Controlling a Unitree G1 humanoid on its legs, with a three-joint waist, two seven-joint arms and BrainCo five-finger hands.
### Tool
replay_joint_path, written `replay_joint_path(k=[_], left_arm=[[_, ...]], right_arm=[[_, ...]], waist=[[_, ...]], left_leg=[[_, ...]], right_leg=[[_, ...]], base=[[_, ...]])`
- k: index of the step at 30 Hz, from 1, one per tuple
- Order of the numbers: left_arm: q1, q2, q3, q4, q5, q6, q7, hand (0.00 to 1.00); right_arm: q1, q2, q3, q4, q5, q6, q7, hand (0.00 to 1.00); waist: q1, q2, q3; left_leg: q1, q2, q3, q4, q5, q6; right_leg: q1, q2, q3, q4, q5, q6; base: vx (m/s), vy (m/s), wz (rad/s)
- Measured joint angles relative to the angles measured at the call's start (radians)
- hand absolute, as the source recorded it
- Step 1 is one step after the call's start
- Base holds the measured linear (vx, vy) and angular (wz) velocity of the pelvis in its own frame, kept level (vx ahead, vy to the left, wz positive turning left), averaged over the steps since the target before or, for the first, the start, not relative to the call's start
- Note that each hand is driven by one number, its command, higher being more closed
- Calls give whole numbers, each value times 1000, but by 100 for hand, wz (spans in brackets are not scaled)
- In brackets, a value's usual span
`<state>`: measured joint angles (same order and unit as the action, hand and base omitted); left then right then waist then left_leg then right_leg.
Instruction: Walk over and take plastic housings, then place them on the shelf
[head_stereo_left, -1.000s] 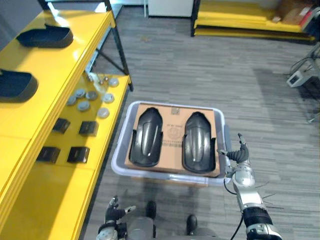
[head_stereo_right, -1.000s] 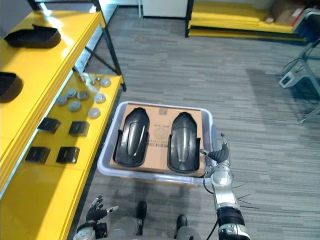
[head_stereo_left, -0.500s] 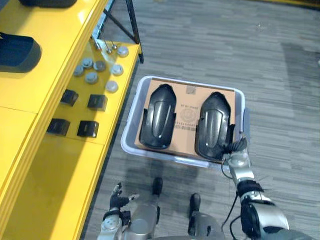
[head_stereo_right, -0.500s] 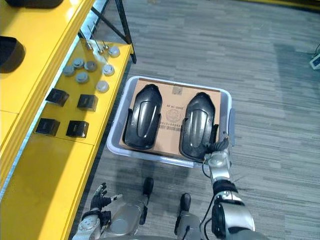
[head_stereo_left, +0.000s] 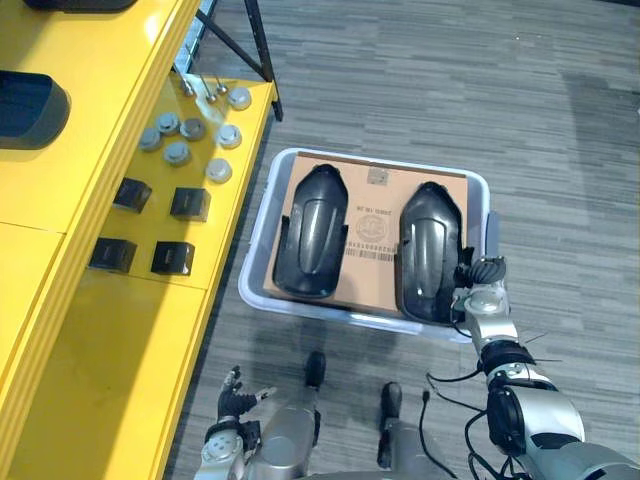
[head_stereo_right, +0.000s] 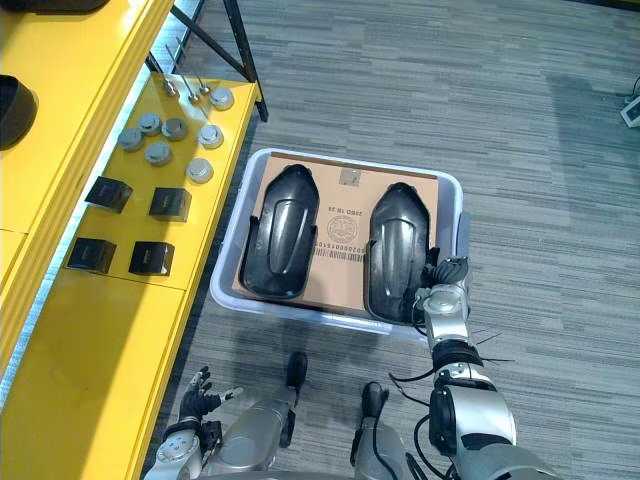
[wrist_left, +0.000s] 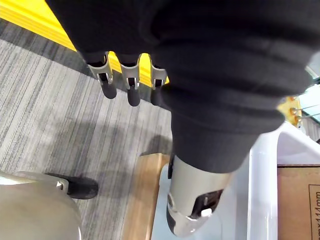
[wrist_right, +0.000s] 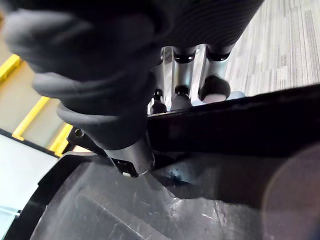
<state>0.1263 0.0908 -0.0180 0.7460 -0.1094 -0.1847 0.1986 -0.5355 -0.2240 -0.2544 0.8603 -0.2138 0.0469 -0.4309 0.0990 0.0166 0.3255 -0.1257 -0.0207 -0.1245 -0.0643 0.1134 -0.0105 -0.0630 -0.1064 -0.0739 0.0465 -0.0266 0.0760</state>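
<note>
Two black plastic housings lie side by side on a cardboard sheet inside a clear bin on the floor. The left housing is untouched. My right hand is at the near right corner of the right housing. In the right wrist view its fingers curl over the housing's rim and the thumb presses inside, so it is shut on that housing. My left hand hangs low by my side, and its fingers are straight.
The yellow shelf runs along the left. Its lower tier holds small black boxes and grey discs. Another dark housing rests on the upper tier. Grey floor lies to the right of the bin.
The camera has tipped down and come closer to the bin. My right hand has moved from the bin's right rim onto the right housing, and its fingers have curled shut on the edge.
</note>
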Motion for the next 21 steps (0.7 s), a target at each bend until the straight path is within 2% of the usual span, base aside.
replay_joint_path(k=[3,6,11,18,21], left_arm=[[6,-1,-19,-24,-5,2,-2,0],[14,-6,-20,-119,-6,3,-2,0],[56,-10,-33,-400,-6,1,-2,0],[50,-19,-90,-703,-6,-19,8,0],[41,-45,-98,-825,-5,-25,42,0]], right_arm=[[66,1,0,-123,-1,0,-1,100],[139,1,-1,-279,-4,-1,-6,100],[227,37,-3,-480,-34,-2,-31,100],[285,100,8,-653,-97,-4,-59,100],[297,121,51,-762,-135,-5,-71,100]], waist=[[-1,-1,-1],[-6,-2,-2],[-33,-6,-26],[-34,-11,-90],[-51,-12,-95]], left_leg=[[17,0,2,-7,2,1],[19,-2,0,-7,6,8],[26,3,-8,-10,7,9],[38,2,-18,-15,8,8],[58,0,-36,-29,17,6]], right_leg=[[12,0,3,-1,-1,1],[15,1,2,-1,-1,1],[26,0,-5,-4,-3,4],[45,-1,-18,-14,-4,5],[64,-3,-37,-10,-12,6]], base=[[-2,-4,-1],[-1,-6,1],[-4,-16,4],[-8,-13,4],[-25,-15,17]])
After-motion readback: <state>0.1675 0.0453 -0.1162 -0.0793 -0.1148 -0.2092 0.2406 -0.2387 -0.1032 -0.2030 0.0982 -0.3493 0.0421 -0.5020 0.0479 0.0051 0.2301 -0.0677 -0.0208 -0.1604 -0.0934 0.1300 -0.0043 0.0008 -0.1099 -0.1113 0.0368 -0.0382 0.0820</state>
